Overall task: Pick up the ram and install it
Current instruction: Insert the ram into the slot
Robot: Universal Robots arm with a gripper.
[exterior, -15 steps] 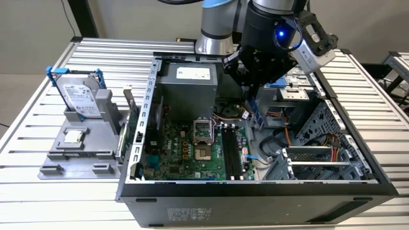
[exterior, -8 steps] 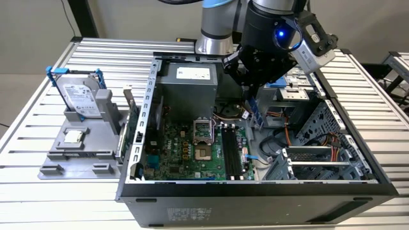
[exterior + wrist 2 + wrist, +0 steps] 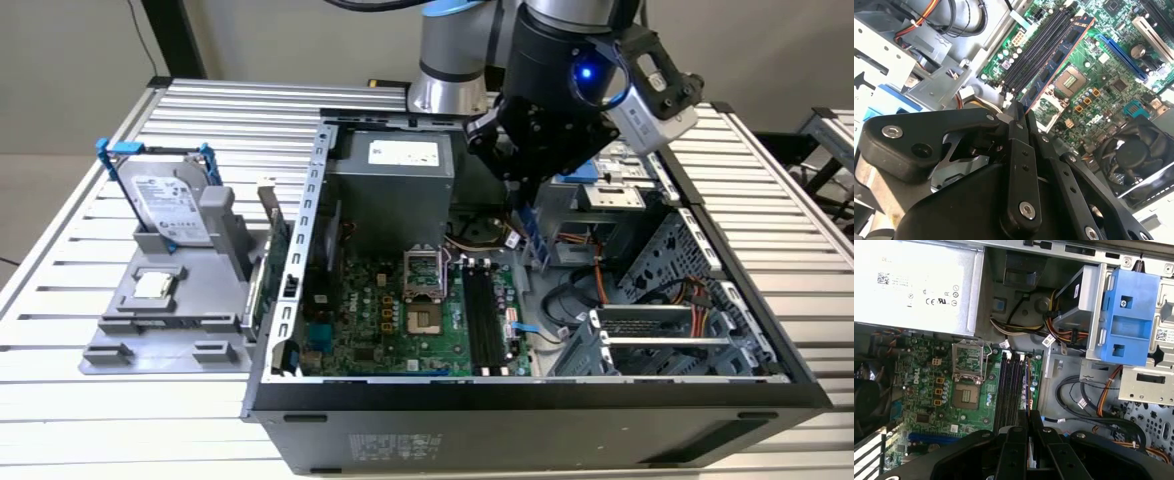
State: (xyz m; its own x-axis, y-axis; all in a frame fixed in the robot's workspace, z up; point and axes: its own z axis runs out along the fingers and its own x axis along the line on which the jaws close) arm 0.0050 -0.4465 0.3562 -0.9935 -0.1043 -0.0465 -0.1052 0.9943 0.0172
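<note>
Pincer (image 3: 1023, 111) seemingly clamped on ram (image 3: 1056, 57) end, above slots (image 3: 1036, 45)

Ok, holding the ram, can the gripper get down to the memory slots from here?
Probably yes. The gripper, shut on the ram, hangs over the open case, and the memory slots lie bare below it; the cables sit clear of them.

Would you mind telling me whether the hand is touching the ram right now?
Touching. In the second wrist view, the hand pinches the near end of the ram between its fingertips, with no gap showing.
</note>
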